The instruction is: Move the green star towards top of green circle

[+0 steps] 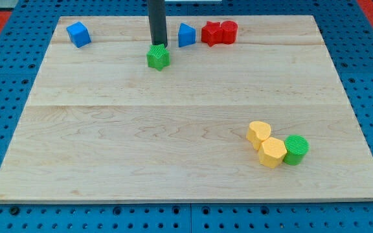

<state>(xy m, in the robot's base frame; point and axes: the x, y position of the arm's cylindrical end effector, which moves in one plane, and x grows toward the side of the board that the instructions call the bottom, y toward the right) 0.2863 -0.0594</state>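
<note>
From the green star [158, 57], which sits near the board's top edge, a blue cube [78, 34] lies off to the view's left, and my tip [157, 45] touches the star's top side (no fingers here, just a bare rod holding nothing). To do this well I'd judge I should work round to the star's upper-left and push diagonally toward the view's lower right, stopping above the green circle [296, 149]. Right of the star stand a blue block [186, 35] and red blocks [219, 32]; all look like ribbed plastic on smooth pale wood [141, 142].
</note>
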